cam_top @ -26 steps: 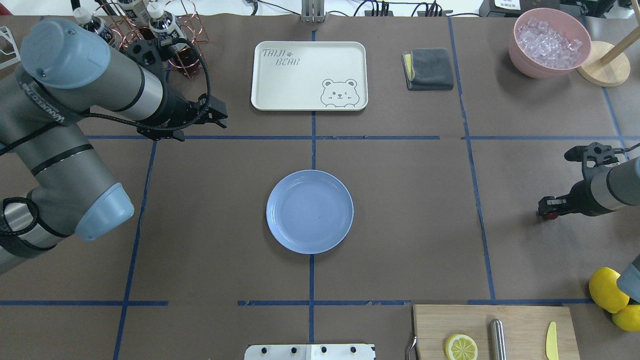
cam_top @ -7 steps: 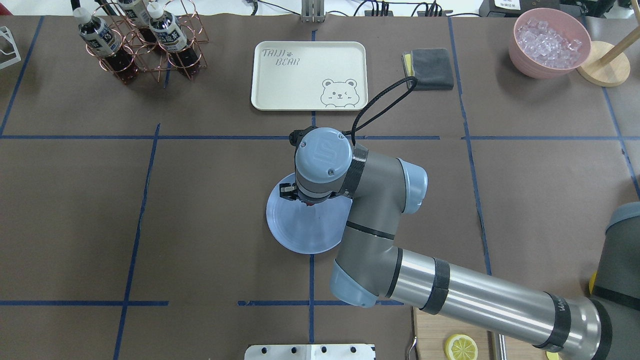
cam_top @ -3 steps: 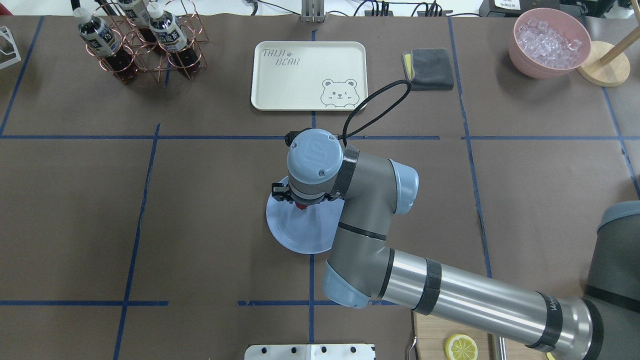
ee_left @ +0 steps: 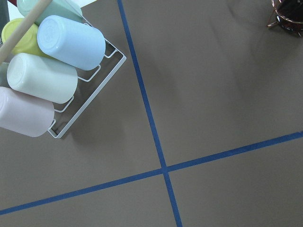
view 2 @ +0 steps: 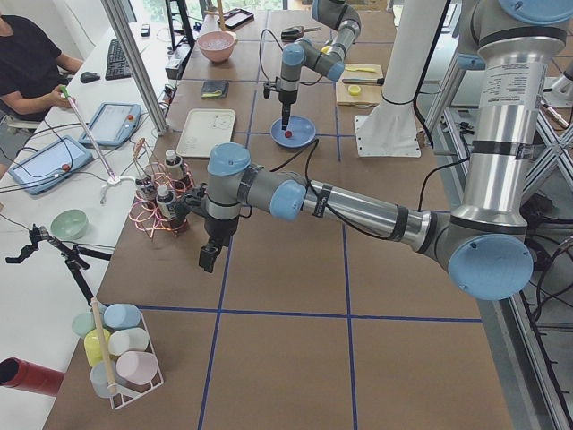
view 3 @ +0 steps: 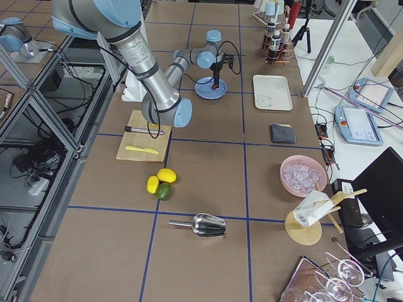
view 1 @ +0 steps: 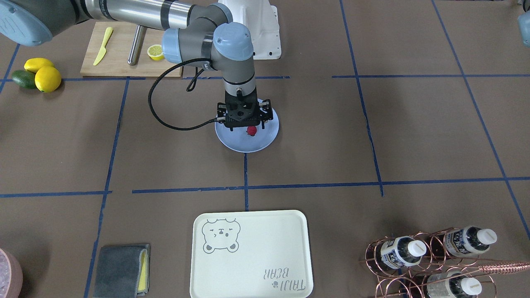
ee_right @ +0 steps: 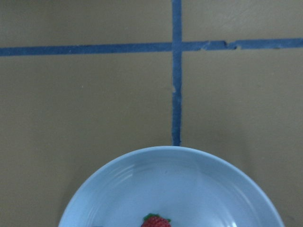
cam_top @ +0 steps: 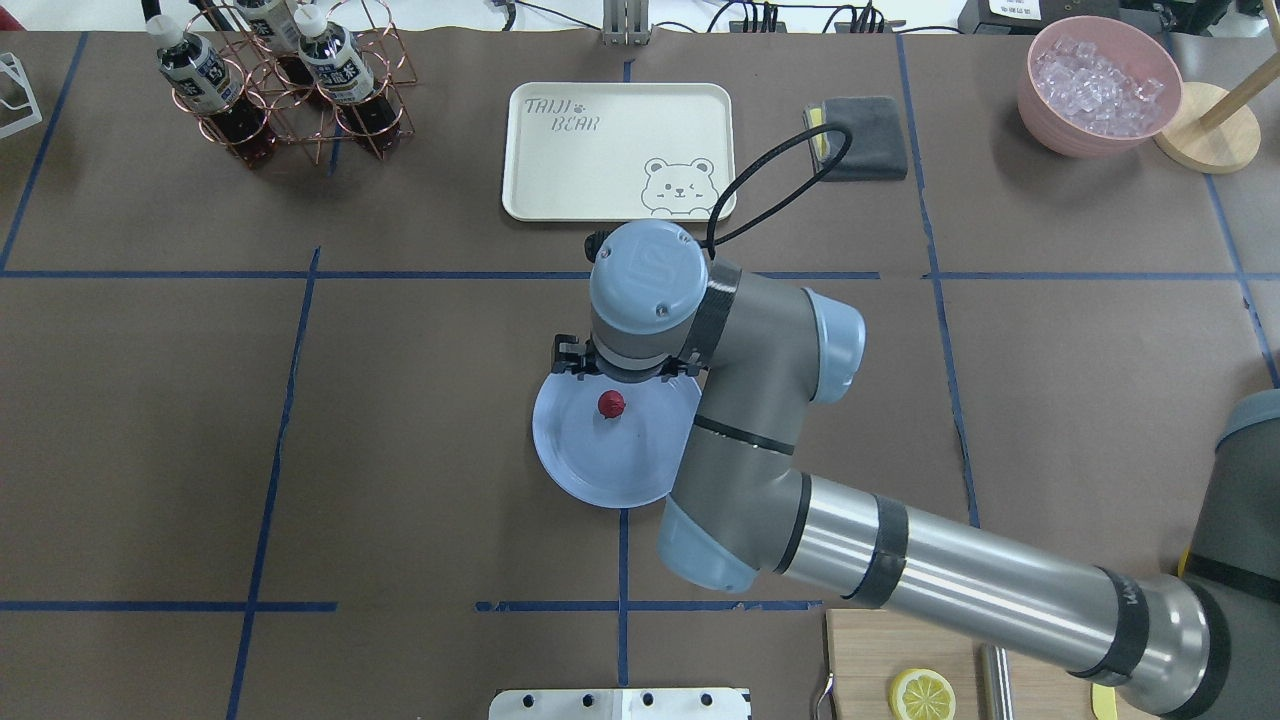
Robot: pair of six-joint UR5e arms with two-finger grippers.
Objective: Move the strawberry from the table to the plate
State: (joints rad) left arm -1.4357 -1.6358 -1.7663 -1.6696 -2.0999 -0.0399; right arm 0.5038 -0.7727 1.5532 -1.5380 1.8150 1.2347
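The strawberry (cam_top: 610,404) (view 1: 251,131) lies loose on the light-blue plate (cam_top: 590,475) (view 1: 232,142), in the plate's half away from the robot. My right gripper (view 1: 247,125) hangs just above the plate, pointing straight down, open and holding nothing. The right wrist view catches the berry (ee_right: 156,221) at its bottom edge, inside the plate's rim (ee_right: 173,149). The plate rests on the brown table (cam_top: 400,450). My left gripper (view 2: 208,260) shows only in the exterior left view, low over bare table far to the left, and I cannot tell its state.
A cream bear tray (cam_top: 620,150) and a grey cloth (cam_top: 860,135) lie beyond the plate. A bottle rack (cam_top: 280,80) stands far left, a pink ice bowl (cam_top: 1100,85) far right. The cutting board (cam_top: 920,650) holds a lemon half. A cup rack (ee_left: 47,71) lies under the left wrist.
The right gripper carried the strawberry over the plate, let it go and rose, shifting slightly toward the tray. The berry now rests on the plate. The left arm left the overhead view.
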